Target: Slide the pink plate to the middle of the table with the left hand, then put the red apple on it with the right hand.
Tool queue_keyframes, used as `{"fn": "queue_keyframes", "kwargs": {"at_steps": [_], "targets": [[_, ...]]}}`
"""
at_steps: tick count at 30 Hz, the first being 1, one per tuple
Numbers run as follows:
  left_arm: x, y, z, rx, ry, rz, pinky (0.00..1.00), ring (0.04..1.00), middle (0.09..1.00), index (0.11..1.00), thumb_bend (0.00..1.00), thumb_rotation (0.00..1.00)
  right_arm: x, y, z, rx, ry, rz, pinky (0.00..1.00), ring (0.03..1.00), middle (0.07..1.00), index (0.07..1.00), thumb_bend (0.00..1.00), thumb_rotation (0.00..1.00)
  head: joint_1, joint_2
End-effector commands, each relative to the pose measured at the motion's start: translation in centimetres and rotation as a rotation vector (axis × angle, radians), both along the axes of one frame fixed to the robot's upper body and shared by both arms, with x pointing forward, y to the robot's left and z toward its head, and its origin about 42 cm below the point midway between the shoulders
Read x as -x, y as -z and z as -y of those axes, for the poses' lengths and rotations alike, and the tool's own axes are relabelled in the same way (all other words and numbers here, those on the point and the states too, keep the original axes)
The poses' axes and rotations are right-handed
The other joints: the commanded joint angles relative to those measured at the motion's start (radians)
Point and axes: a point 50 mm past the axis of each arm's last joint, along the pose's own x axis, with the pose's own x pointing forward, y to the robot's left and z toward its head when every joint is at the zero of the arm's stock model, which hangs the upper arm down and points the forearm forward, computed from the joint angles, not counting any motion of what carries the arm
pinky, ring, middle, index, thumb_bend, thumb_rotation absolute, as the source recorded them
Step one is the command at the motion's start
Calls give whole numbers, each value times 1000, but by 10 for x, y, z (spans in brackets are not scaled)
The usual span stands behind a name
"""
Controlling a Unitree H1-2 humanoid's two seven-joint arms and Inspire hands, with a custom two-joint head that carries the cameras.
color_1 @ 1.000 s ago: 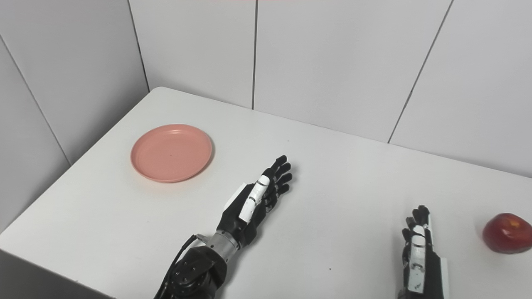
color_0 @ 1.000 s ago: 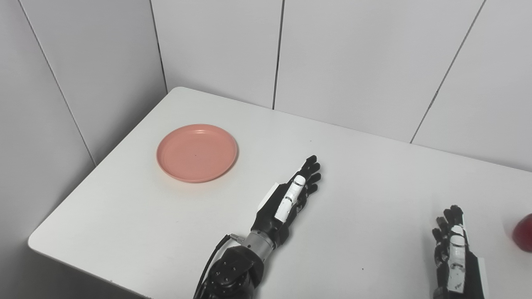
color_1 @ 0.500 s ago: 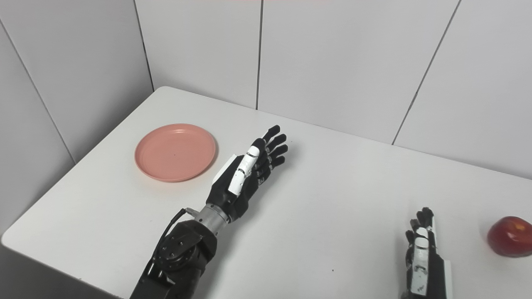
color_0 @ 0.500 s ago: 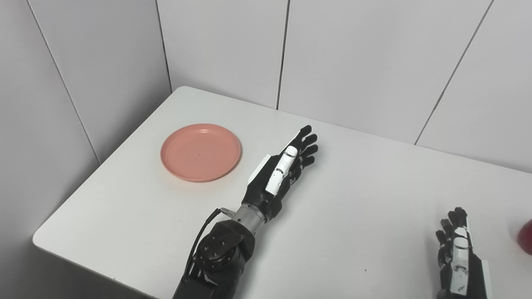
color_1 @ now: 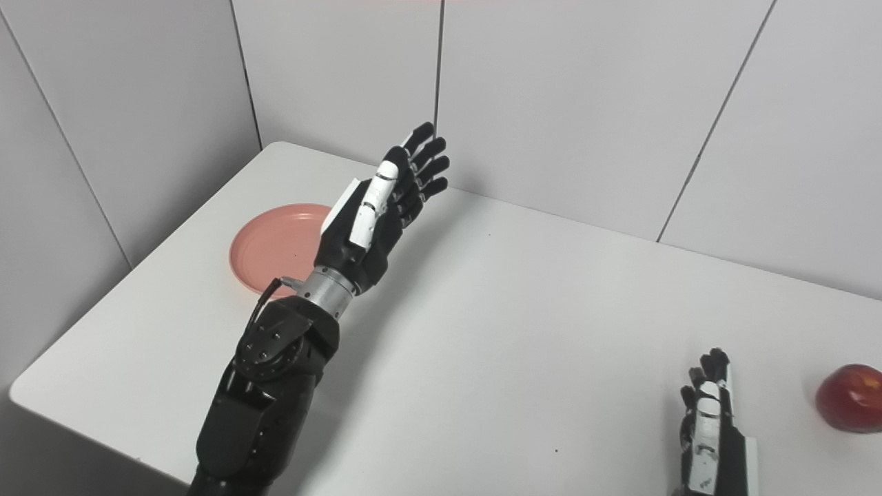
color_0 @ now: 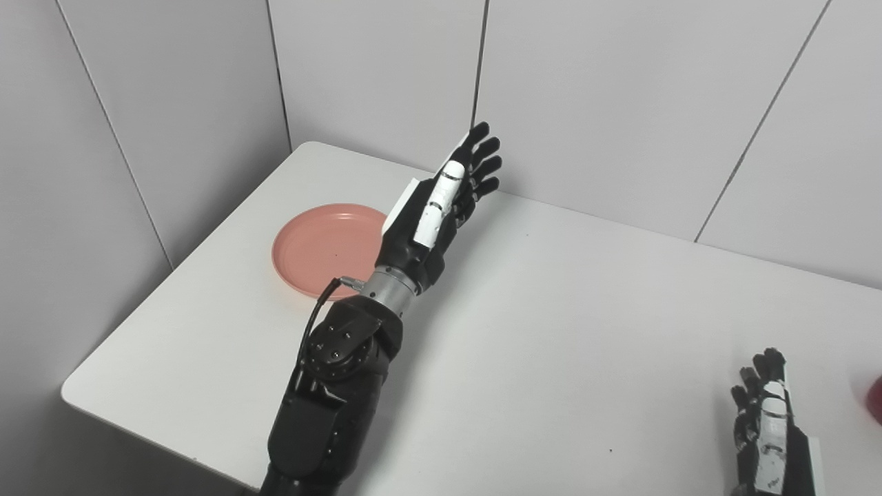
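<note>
The pink plate (color_0: 320, 244) lies flat on the left part of the white table (color_0: 565, 324), empty. My left hand (color_0: 441, 200) is raised above the table, just right of the plate, open with fingers stretched toward the back wall; its wrist and forearm hide the plate's right edge. The red apple (color_1: 849, 398) rests at the far right, only a sliver of it showing in the left eye view. My right hand (color_1: 710, 420) sits low at the bottom right, open, left of the apple and apart from it.
Grey wall panels (color_0: 620, 96) close the table at the back and on the left. The table's rounded front-left corner (color_0: 72, 393) is in view. A black cable (color_0: 317, 320) loops beside the left wrist.
The left arm has risen and reached forward and left, so the hand now hangs beside the plate and covers its right edge. The right hand has stayed put. The camera view shifted slightly.
</note>
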Motion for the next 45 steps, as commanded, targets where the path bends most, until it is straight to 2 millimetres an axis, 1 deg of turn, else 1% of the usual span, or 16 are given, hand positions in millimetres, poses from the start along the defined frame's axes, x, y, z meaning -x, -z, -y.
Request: {"fn": "queue_keyframes", "kwargs": {"at_steps": [1,6,9,16,18,23,25,28,37,42,45], "targets": [[-5,-31,-5,10,3,89,958,962,973,958,405,1000,-6,-13,0,11,-9,64,1000,994,993,991,107,1000,0,1],[-11,-44,-28,-3,-43,112,956,963,973,956,400,1000,-6,-14,1,3,-7,71,1000,991,989,989,105,1000,4,1],[-15,-47,-44,-5,-76,117,944,956,965,947,389,1000,-5,-15,1,4,-6,72,1000,988,986,989,103,1000,7,2],[-24,-52,-79,9,-131,111,921,933,942,919,402,1000,-5,-16,0,-2,-6,66,1000,988,986,989,87,1000,8,2],[-26,-52,-85,4,-144,105,915,927,935,910,414,1000,-5,-17,0,-5,-7,66,1000,989,985,987,88,1000,10,1],[-35,-52,-107,13,-196,92,890,913,918,895,399,1000,-5,-17,2,3,-17,61,1000,999,999,999,85,1000,13,-1],[-38,-51,-114,9,-215,83,910,919,920,895,406,1000,-5,-17,3,3,-18,61,1000,1000,997,1000,82,1000,15,-1],[-42,-50,-124,5,-244,63,912,921,923,900,401,1000,-5,-18,3,0,-13,55,1000,1000,998,998,92,1000,19,-1],[-46,-47,-152,11,-288,35,934,943,943,922,385,1000,-4,-19,4,-7,-17,61,1000,1000,999,997,97,1000,30,4],[-47,-44,-166,20,-310,14,933,926,917,908,369,1000,-2,-20,3,-2,-20,58,1000,1000,999,997,94,1000,33,8],[-47,-41,-178,10,-317,-2,951,935,939,924,377,1000,-2,-20,3,-1,-22,57,1000,1000,1000,1000,96,1000,36,8]]}}
